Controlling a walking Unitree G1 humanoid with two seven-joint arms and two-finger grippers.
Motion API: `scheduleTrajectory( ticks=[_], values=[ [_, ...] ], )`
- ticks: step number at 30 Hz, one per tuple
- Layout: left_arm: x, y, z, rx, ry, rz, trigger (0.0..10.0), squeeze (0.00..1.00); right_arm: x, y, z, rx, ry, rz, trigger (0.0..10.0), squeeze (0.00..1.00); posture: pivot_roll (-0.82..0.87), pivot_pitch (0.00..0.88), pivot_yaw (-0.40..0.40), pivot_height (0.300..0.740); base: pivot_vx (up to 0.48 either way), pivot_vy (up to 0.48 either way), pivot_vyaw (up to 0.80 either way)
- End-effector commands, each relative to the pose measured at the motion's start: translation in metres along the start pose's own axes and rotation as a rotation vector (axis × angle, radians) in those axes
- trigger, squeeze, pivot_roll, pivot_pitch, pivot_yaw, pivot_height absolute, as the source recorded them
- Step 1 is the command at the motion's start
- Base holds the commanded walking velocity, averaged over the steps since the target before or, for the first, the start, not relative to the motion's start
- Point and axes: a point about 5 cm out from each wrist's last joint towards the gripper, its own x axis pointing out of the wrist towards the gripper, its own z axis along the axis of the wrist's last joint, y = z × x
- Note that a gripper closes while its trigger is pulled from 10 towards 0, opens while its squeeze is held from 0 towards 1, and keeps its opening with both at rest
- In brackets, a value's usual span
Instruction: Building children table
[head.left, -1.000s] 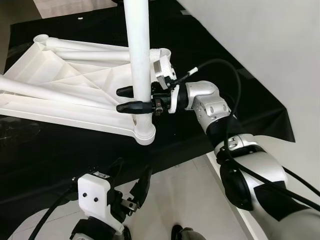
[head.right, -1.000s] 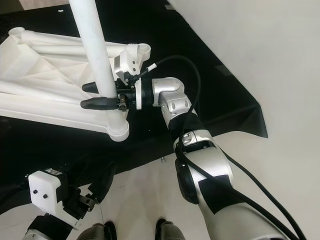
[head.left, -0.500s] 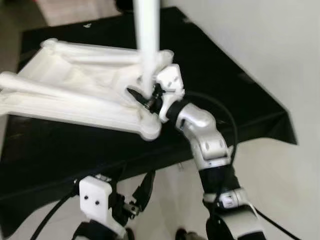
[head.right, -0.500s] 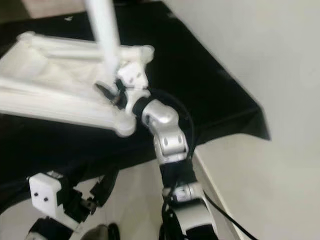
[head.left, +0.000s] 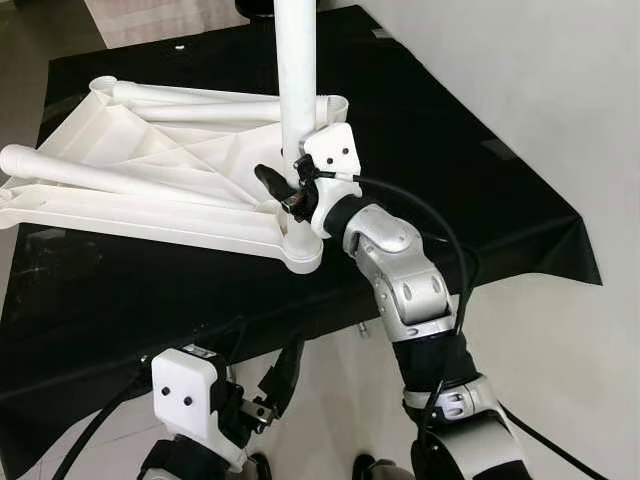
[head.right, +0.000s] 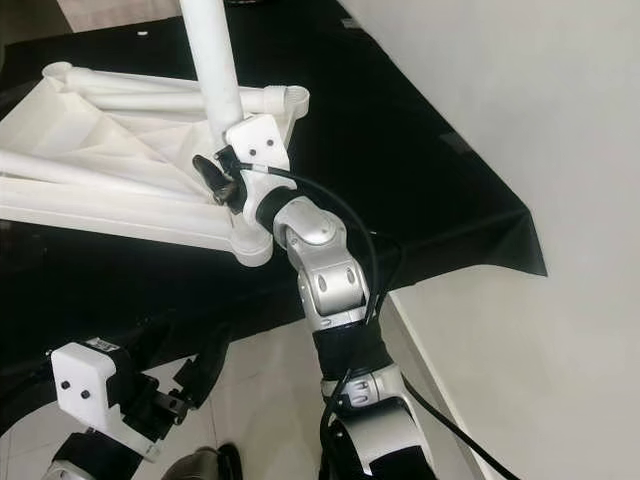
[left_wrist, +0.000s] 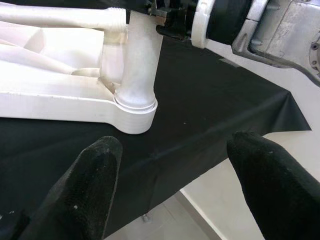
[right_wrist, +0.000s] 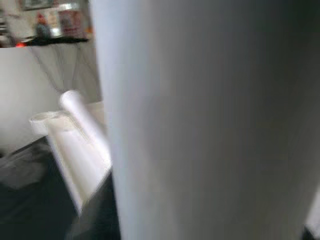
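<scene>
The white children's table top (head.left: 150, 170) lies upside down on a black cloth. A white leg (head.left: 296, 90) stands upright in its near right corner socket (head.left: 300, 250). My right gripper (head.left: 275, 190) is shut on this leg just above the socket; the leg (right_wrist: 200, 120) looms close and blurred in the right wrist view. Three more white legs (head.left: 100, 170) lie across the underside. My left gripper (head.left: 270, 385) hangs open below the cloth's front edge. In the left wrist view its fingertips (left_wrist: 95, 175) are spread wide and point up at the socket (left_wrist: 135, 107).
The black cloth (head.left: 430, 130) covers a low platform and drapes over its front edge (head.left: 300, 330). A white wall (head.left: 520, 80) rises close on the right. Pale tiled floor (head.left: 330, 390) lies under my arms.
My right arm has swung round in front of the leg, still gripping it, now lower and nearer the socket. The head view has shifted. The left gripper stays put.
</scene>
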Motion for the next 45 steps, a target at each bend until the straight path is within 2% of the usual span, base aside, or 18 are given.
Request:
scheduleTrajectory(
  ticks=[1, 4, 6, 7, 8, 9, 10, 13, 19, 22, 25, 28, 30, 34, 42, 43, 44, 45],
  values=[
    [-0.001, 0.001, -0.004, 0.003, 0.028, 0.009, 10.0, 0.00, 0.003, 0.015, -0.010, 0.088, -0.009, 0.138, 10.0, 1.00, 0.11, 0.255, -0.029, 0.740, 0.000, 0.000, 0.00],
    [-0.001, 0.001, -0.004, 0.003, 0.026, 0.009, 10.0, 0.00, 0.005, 0.010, -0.007, 0.063, -0.026, 0.196, 10.0, 1.00, 0.11, 0.254, -0.028, 0.740, 0.000, 0.000, 0.00],
    [0.000, 0.001, -0.004, 0.003, 0.025, 0.008, 10.0, 0.00, 0.006, 0.006, -0.004, 0.036, -0.039, 0.264, 10.0, 1.00, 0.12, 0.253, -0.027, 0.740, 0.000, 0.000, 0.00],
    [0.000, 0.001, -0.004, 0.003, 0.025, 0.008, 10.0, 0.00, 0.006, 0.003, -0.002, 0.004, -0.048, 0.335, 10.0, 1.00, 0.12, 0.253, -0.027, 0.740, 0.000, 0.000, 0.00],
    [0.000, 0.001, -0.004, 0.003, 0.024, 0.007, 10.0, 0.00, 0.004, 0.002, 0.000, -0.045, -0.050, 0.425, 10.0, 0.91, 0.13, 0.252, -0.025, 0.740, 0.000, 0.000, 0.00],
    [0.000, 0.001, -0.004, 0.003, 0.024, 0.007, 10.0, 0.00, 0.004, 0.002, 0.000, -0.045, -0.050, 0.425, 10.0, 0.91, 0.13, 0.252, -0.025, 0.740, 0.000, 0.000, 0.00],
    [0.000, 0.001, -0.004, 0.003, 0.024, 0.007, 10.0, 0.00, 0.004, 0.000, 0.003, -0.095, -0.052, 0.493, 10.0, 0.00, 0.13, 0.253, -0.025, 0.740, 0.000, 0.000, 0.00],
    [0.001, 0.001, -0.003, 0.004, 0.022, 0.007, 10.0, 0.00, 0.006, -0.010, 0.004, -0.147, -0.018, 0.597, 10.0, 0.00, 0.13, 0.251, -0.026, 0.740, 0.000, 0.000, 0.00],
    [0.000, 0.000, -0.003, 0.008, 0.020, 0.007, 10.0, 0.00, 0.008, -0.018, 0.005, -0.128, 0.012, 0.719, 10.0, 0.00, 0.14, 0.252, -0.027, 0.740, 0.000, 0.000, 0.00],
    [-0.001, -0.002, 0.001, 0.044, 0.013, 0.000, 10.0, 0.00, 0.009, -0.020, 0.003, -0.114, 0.035, 0.771, 10.0, 0.00, 0.15, 0.249, -0.028, 0.740, 0.000, 0.000, 0.00],
    [-0.001, -0.002, 0.001, 0.044, 0.013, 0.000, 10.0, 0.00, 0.009, -0.020, 0.003, -0.114, 0.035, 0.771, 10.0, 0.00, 0.15, 0.249, -0.028, 0.740, 0.000, 0.000, 0.00],
    [-0.005, -0.002, 0.006, 0.079, 0.001, 0.018, 10.0, 0.00, 0.013, -0.025, -0.003, -0.133, 0.077, 0.742, 10.0, 0.00, 0.16, 0.246, -0.030, 0.740, 0.000, 0.000, 0.00],
    [-0.012, -0.002, 0.013, 0.110, -0.003, 0.055, 10.0, 0.00, 0.017, -0.036, -0.010, -0.158, 0.135, 0.620, 10.0, 0.00, 0.16, 0.244, -0.032, 0.740, 0.000, 0.000, 0.00],
    [-0.017, -0.002, 0.017, 0.129, -0.006, 0.090, 10.0, 0.00, 0.018, -0.044, -0.012, -0.162, 0.154, 0.535, 10.0, 0.00, 0.15, 0.241, -0.032, 0.740, 0.000, 0.000, 0.00],
    [-0.026, 0.000, 0.022, 0.151, 0.003, 0.144, 10.0, 0.00, 0.014, -0.055, -0.011, -0.140, 0.144, 0.504, 10.0, 0.00, 0.15, 0.231, -0.023, 0.740, 0.000, 0.000, 0.00],
    [-0.028, 0.000, 0.022, 0.151, 0.006, 0.150, 10.0, 0.00, 0.012, -0.056, -0.011, -0.131, 0.140, 0.518, 3.5, 0.00, 0.15, 0.230, -0.019, 0.740, 0.000, 0.000, 0.00],
    [-0.029, -0.001, 0.021, 0.149, 0.010, 0.153, 10.0, 0.00, 0.010, -0.058, -0.011, -0.126, 0.137, 0.523, 0.0, 0.00, 0.15, 0.229, -0.018, 0.740, 0.000, 0.000, 0.00],
    [-0.029, -0.001, 0.021, 0.149, 0.010, 0.153, 10.0, 0.00, 0.010, -0.058, -0.011, -0.126, 0.137, 0.523, 0.0, 0.00, 0.15, 0.229, -0.018, 0.740, 0.000, 0.000, 0.00]
  ],
)
